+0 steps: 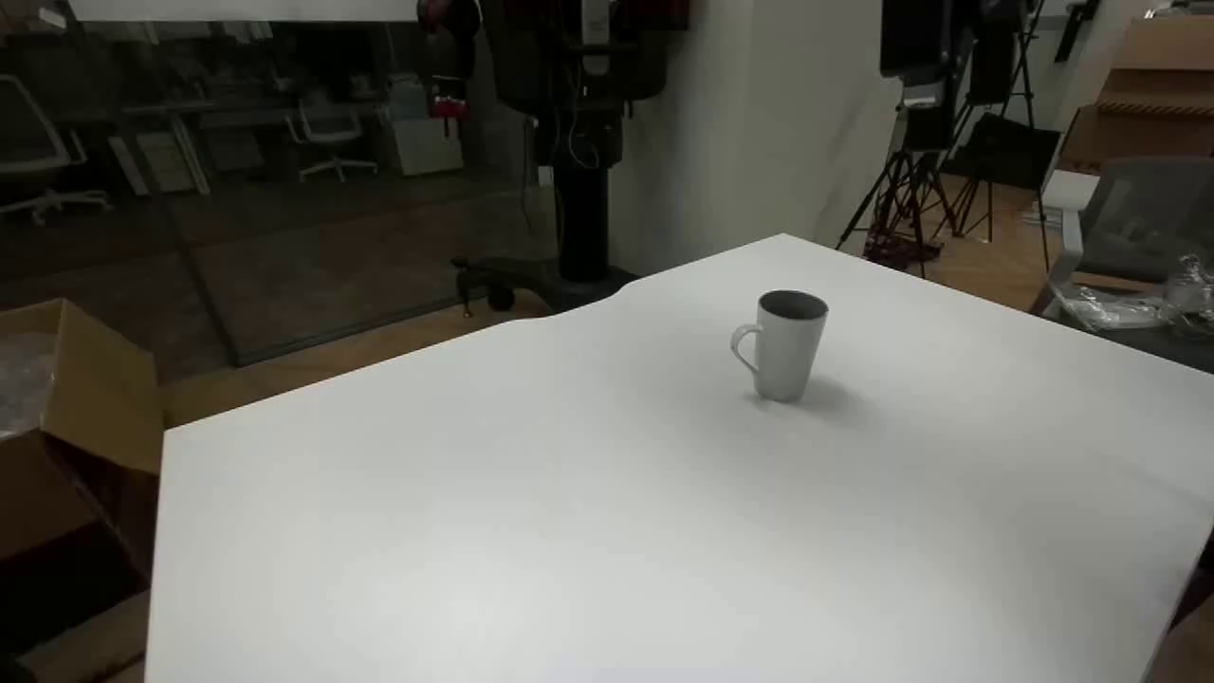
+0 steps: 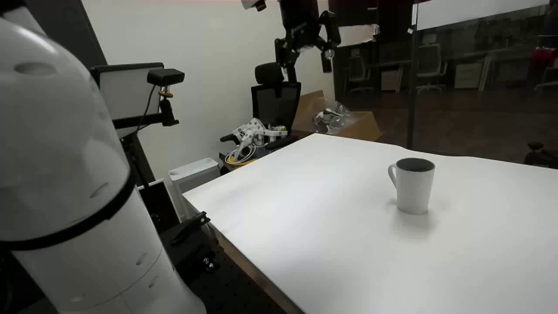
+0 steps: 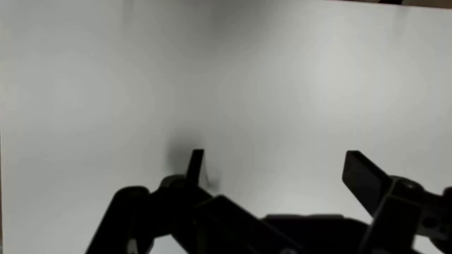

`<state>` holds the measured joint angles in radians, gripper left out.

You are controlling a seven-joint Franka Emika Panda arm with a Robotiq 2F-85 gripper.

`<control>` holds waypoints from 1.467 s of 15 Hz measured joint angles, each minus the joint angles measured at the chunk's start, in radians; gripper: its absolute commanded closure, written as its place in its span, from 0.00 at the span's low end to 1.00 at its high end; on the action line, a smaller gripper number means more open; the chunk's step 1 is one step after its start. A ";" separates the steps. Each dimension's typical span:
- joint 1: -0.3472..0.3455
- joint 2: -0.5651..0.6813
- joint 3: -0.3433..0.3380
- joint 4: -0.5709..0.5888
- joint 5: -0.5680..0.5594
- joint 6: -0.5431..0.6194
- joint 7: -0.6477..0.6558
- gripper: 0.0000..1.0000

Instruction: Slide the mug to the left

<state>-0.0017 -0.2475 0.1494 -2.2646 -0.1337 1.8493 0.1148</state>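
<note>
Mug (image 1: 785, 353) stood upright on the table (image 1: 569, 531), well apart from the gripper (image 3: 277, 169), whose fingers (image 3: 363, 180) were spread, nothing between them. It narrowed downward; a push high up seemed likely to tip it. A finger snagging the handle (image 1: 736, 345), or pushing off-centre, could have spun it. Mug could not be made out in the wrist view: lowering on that alone risked a knock.

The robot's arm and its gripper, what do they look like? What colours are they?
The arm is smooth, white and rounded like a fat tube, with little oval dents and a black ring around it. The gripper is black, made of chunky jointed pieces, and its two fingers end in flat, blocky tips. The gripper is too dark to show any writing.
</note>
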 measured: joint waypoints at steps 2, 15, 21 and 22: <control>0.000 0.001 0.000 -0.001 0.000 0.003 0.000 0.00; 0.002 0.001 -0.002 -0.001 0.000 0.004 0.000 0.00; -0.010 0.016 -0.023 -0.033 -0.041 0.295 0.126 0.00; -0.015 0.029 -0.030 -0.039 -0.043 0.362 0.152 0.00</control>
<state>-0.0170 -0.2188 0.1195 -2.3036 -0.1763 2.2111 0.2667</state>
